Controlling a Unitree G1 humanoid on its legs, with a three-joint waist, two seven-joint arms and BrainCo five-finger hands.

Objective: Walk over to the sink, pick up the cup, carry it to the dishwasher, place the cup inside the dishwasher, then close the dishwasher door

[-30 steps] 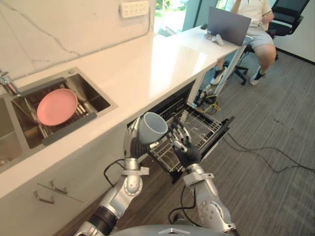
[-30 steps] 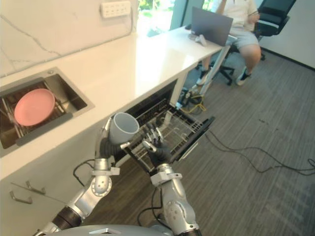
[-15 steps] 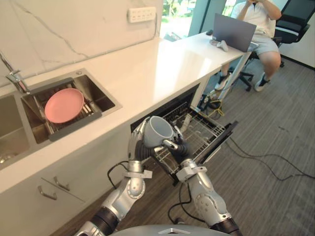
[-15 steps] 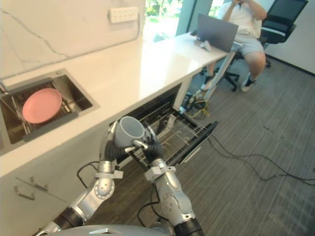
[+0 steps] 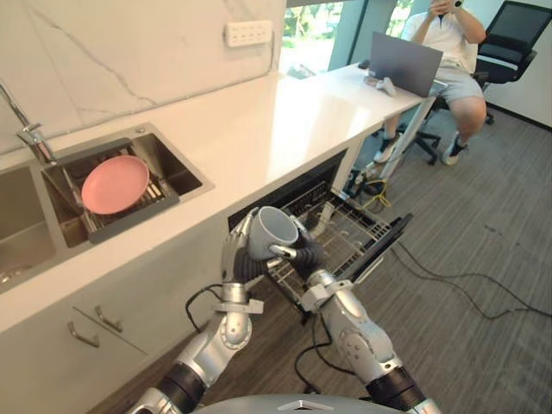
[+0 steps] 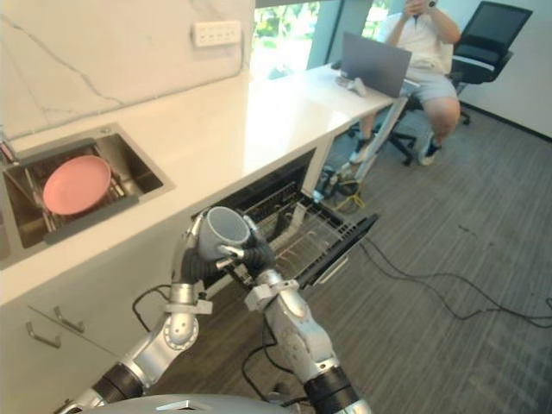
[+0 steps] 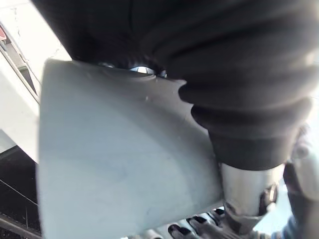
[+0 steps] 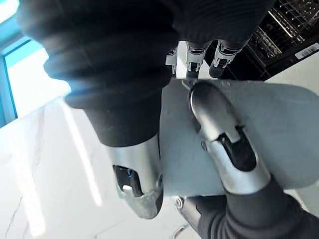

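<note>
In front of the open dishwasher point(image 5: 349, 231), its rack pulled out under the table point(image 5: 259, 112), the cup point(image 5: 274, 231) hangs in the air between both hands, above the rack's near corner and well apart from the sink point(image 5: 177, 177). Its mouth is tilted upward. The left hand point(image 5: 233, 259) has its fingers curled round the cup's base and lower wall. The right hand point(image 5: 304, 254) is open against the other side — its wrist view shows the thumb point(image 8: 219, 124) lying flat on the wall, with fingers hooked at the rim. The cup looks stiff, smooth and light, probably ceramic or hard plastic, so I judge it slippery against metal fingers and liable to chip on the rack's wires. No handle shows. The safest hold seems to be round the wall, or thumb outside and fingers over the rim — a pinch that leaves the base free to set down.
</note>
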